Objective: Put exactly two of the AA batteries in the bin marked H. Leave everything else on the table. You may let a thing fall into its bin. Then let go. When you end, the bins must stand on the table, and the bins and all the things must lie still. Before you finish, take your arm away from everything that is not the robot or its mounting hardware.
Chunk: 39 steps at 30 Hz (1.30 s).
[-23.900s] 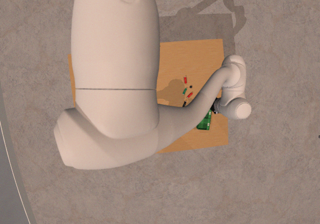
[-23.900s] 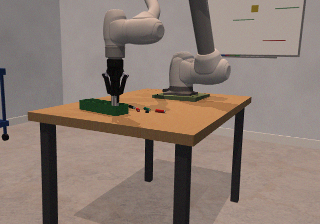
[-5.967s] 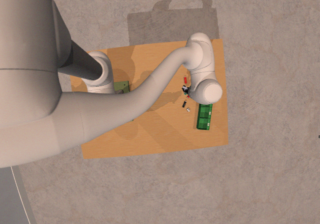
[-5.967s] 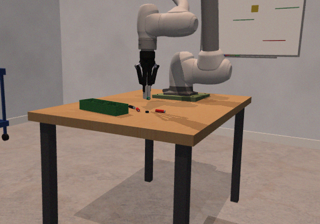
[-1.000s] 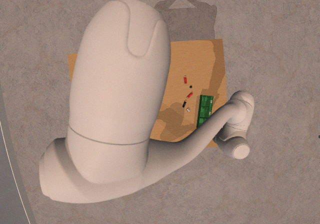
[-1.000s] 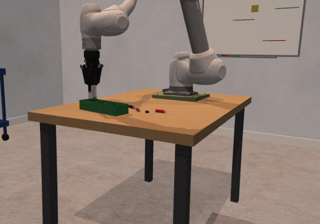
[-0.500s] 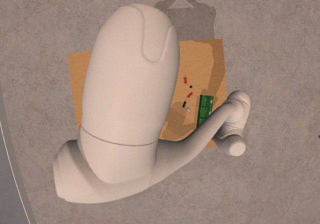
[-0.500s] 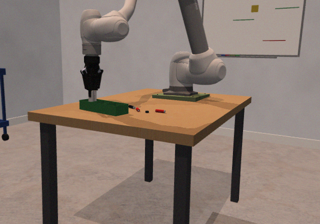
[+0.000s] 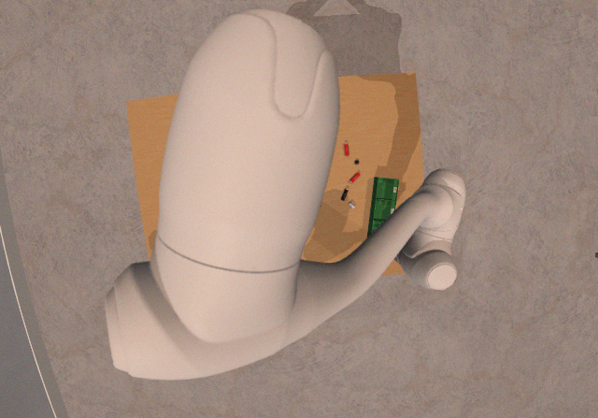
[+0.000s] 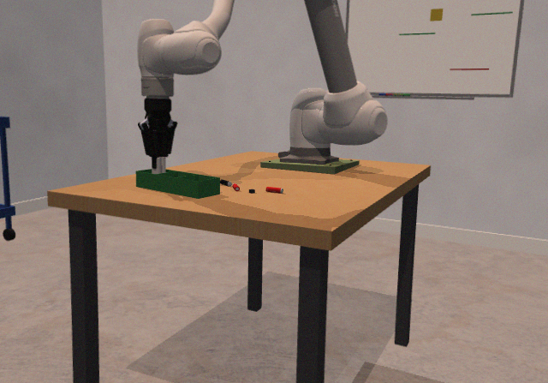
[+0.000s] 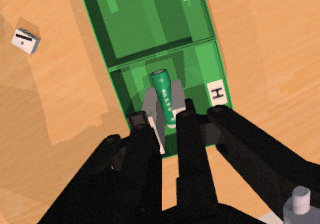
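Observation:
My gripper [image 10: 158, 166] [image 11: 167, 98] is shut on a green battery [image 11: 161, 86], which leans between the grey pads. Both are over the compartment marked H [image 11: 204, 59], with the fingertips down at rim height in the exterior view. The battery is hidden there behind the wall of the green bins [image 10: 176, 186] [image 9: 385, 189]. The bins stand on the table. One red battery [image 9: 346, 149] [image 10: 274, 189] lies apart; a second red battery [image 9: 354, 177] [image 10: 235, 187] lies close to a black battery [image 9: 345, 194] [image 10: 225, 182]. No other battery shows in the H compartment.
A small silver block with a dark slot [image 9: 351, 205] [image 11: 25, 41] lies beside the bins. A small black nut [image 9: 357, 162] [image 10: 252, 191] lies between the red batteries. The compartment marked X [image 11: 150, 24] adjoins H. The arm hides part of the bins in the top view.

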Tool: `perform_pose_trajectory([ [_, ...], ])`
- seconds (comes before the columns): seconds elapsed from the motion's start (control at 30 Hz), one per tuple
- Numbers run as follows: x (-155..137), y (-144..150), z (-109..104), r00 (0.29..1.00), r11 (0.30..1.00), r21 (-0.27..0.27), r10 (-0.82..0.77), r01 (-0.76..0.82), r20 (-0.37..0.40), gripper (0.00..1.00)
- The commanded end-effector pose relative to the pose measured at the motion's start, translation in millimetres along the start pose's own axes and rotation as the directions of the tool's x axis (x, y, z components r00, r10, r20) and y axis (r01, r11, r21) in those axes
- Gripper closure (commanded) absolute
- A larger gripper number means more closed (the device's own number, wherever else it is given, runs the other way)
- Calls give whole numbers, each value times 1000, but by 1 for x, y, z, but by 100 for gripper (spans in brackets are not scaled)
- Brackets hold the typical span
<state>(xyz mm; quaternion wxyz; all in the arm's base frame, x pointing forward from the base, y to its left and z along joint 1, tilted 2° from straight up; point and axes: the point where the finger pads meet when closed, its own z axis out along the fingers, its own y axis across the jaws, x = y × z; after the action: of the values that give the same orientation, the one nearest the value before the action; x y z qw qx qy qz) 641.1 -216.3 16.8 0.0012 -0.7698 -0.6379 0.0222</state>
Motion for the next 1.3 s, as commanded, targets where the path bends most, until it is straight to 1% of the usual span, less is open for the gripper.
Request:
perform_pose_trajectory([
  [0.0, -1, -1, 2, 1000, 1000, 1, 2, -2, -2, 95],
  [0.5, -1, -2, 2, 1000, 1000, 1, 2, -2, -2, 95],
  [0.53, -1, -2, 2, 1000, 1000, 1, 2, -2, -2, 83],
  [1.1, -1, -2, 2, 1000, 1000, 1, 2, -2, -2, 83],
  [1.27, -1, -2, -5, 1000, 1000, 1, 2, -2, -2, 83],
])
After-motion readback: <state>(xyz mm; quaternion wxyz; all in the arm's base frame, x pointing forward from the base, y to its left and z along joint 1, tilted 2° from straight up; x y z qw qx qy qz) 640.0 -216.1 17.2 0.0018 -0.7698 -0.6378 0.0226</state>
